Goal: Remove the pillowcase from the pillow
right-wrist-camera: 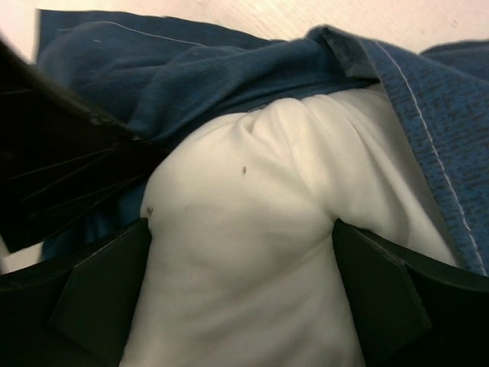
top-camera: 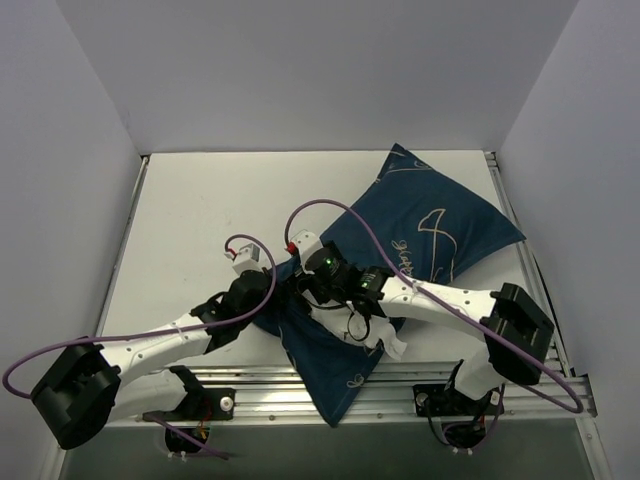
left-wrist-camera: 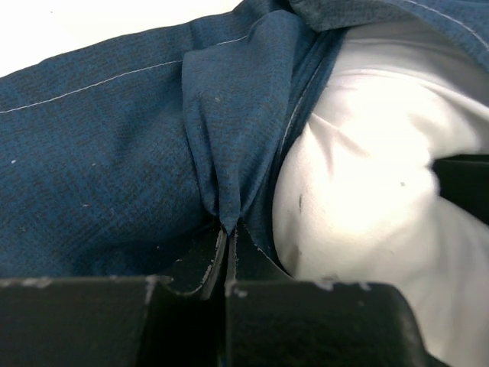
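Pillowcase [top-camera: 430,220] fold pinched in left gripper [left-wrist-camera: 227,243], jaws closed tight on it. Right gripper [right-wrist-camera: 241,279] clamps the bare pillow [right-wrist-camera: 252,222] bulge, a finger each side. Top view: its bulk lies at 2 o'clock from grippers on table [top-camera: 200,220], loose tail at 6 o'clock.

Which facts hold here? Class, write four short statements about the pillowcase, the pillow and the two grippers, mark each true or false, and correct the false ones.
1. The left gripper is shut on a fold of the pillowcase. True.
2. The right gripper hangs open over bare table. False: its fingers clasp the white pillow from both sides.
3. The pillow lies wholly out of the pillowcase. False: navy fabric covers most of it, and only a white part shows at the opening.
4. The pillowcase is navy with a cream line print. True.
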Motion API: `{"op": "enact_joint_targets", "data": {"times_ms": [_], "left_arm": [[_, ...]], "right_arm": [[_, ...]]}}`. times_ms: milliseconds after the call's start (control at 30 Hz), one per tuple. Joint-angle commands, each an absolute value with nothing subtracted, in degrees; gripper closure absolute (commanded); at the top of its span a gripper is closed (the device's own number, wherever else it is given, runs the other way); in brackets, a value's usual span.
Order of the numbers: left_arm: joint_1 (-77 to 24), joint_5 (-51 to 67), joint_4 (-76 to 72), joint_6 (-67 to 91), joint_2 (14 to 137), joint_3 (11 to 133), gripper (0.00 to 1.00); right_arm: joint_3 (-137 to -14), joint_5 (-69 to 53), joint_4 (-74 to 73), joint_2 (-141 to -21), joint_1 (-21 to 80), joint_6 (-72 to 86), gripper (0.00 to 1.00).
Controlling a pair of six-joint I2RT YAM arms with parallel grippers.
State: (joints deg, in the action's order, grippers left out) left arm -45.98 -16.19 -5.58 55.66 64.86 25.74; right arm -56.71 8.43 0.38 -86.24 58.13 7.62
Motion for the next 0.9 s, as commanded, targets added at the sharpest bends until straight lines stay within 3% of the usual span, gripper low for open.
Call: {"op": "enact_joint_targets", "data": {"times_ms": [0,133,233,300,333,367,700,867], "left_arm": [[-46.1,-13.4,-7.2,56.2,65.6,25.4,0.98],[-46.1,-13.7,-7.0,56.1,65.5,25.2,0.98],[-46.1,-14.1,-6.3,55.9,65.0,25.3,0.98],[-46.1,-14.5,-5.5,55.9,64.8,25.3,0.98],[-46.1,-15.4,-4.3,55.9,64.3,25.4,0.98],[-46.1,-15.6,-4.3,55.9,64.2,25.4,0.98],[-45.5,-19.2,2.5,57.2,63.9,25.8,0.98],[-45.2,-19.2,2.9,57.1,64.2,26.4,0.98]], "right_arm": [[-55.6,19.9,-4.0,-92.5,57.8,10.8,0.0],[-55.8,29.4,-5.9,-95.9,56.6,14.1,0.03],[-55.8,31.2,-6.8,-96.5,55.1,16.3,0.17],[-55.7,31.6,-7.2,-96.3,53.6,16.6,0.5],[-55.9,34.2,-8.2,-96.3,52.4,17.4,0.93],[-56.1,34.2,-8.2,-96.2,52.4,17.8,1.0],[-53.4,38.9,-11.5,-84.4,39.9,22.5,1.0],[-50.1,34.8,-10.5,-76.6,29.7,24.4,1.0]]}}
